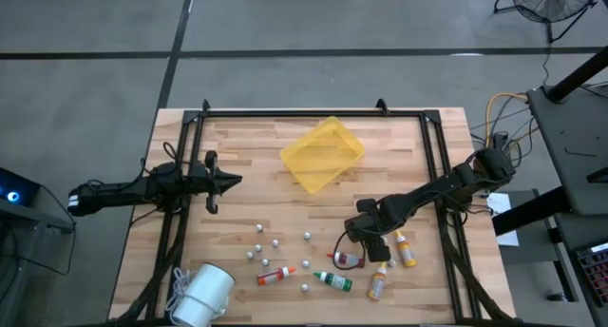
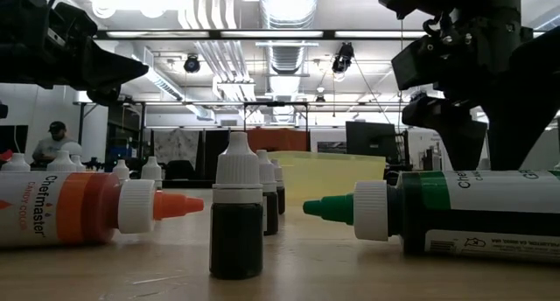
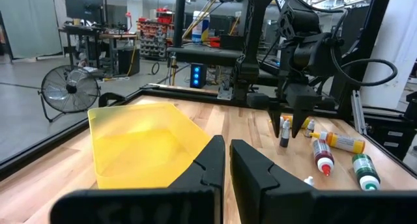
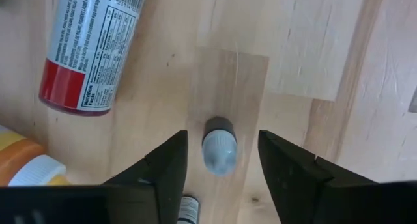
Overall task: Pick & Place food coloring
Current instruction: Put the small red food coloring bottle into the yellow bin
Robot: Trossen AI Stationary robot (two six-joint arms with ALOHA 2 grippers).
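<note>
Upright dropper bottle point(image 4: 219, 144): a small dark bottle with a pale cap, standing on the wooden table top point(image 1: 256, 189) directly beneath the right gripper; the right wrist view looks down on its cap, which lies between the two fingers with a gap visible on each side.
Right gripper point(image 4: 220, 160): lowered over the front right part of the table, jaws apart and straddling the upright bottle without touching it; the high view shows it at the end of the right arm point(image 1: 372, 234).
Red bottle point(image 4: 88, 51): lying on its side just beside the right gripper, label facing up.
Green bottle point(image 1: 333, 281): lying on its side near the table's front edge, in front of the right gripper; in the low view its green cap point(image 2: 330, 208) points at the dark bottle in the middle.
Orange-capped bottle point(image 1: 275, 276): lying on its side near the green bottle, towards the left arm's side.
Yellow and orange bottles point(image 1: 405, 251): lying close together just to the right of the right gripper.
Other small dropper bottles with pale caps point(image 1: 277, 241): scattered over the front middle of the table.
Yellow plastic tray point(image 1: 322, 153): at the middle rear of the table, well apart from the bottles.
Left gripper point(image 3: 227, 160): jaws closed on nothing, held above the left side of the table and pointing towards the tray.
White roll-shaped object point(image 1: 202, 295): at the front left corner.
</note>
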